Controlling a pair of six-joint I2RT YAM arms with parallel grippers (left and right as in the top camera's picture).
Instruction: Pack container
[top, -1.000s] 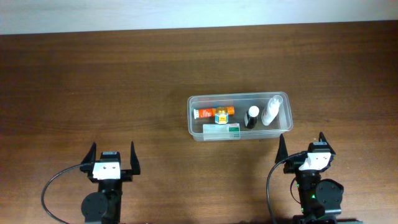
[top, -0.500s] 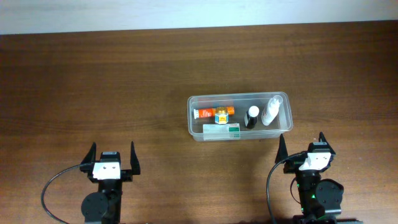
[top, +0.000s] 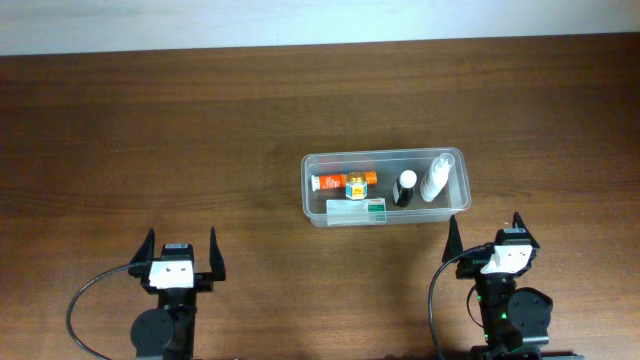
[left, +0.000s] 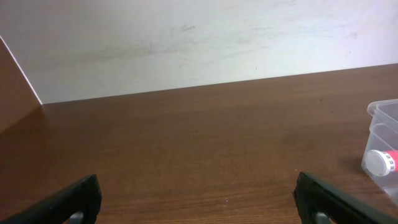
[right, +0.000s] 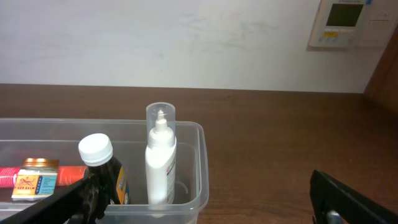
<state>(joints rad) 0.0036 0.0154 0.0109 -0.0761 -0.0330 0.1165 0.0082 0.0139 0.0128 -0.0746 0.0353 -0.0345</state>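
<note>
The clear plastic container (top: 458, 157) sits right of the table's centre. Inside it are a white spray bottle (top: 436, 178) with a clear cap, a dark bottle (top: 404, 188) with a white cap, an orange tube (top: 330, 182), a small jar (top: 355, 186) and a green-and-white box (top: 357, 209). The right wrist view shows the container's right end (right: 198, 140) with the white bottle (right: 160, 163) and dark bottle (right: 106, 171) upright. My left gripper (top: 181, 255) is open and empty at the front left. My right gripper (top: 484, 240) is open and empty just in front of the container.
The left wrist view shows the container's left corner (left: 380, 112) with the tube's white cap (left: 377, 162) at the right edge. A white wall (left: 186, 43) runs behind the brown table (top: 180, 130). A wall panel (right: 345, 22) hangs at the upper right.
</note>
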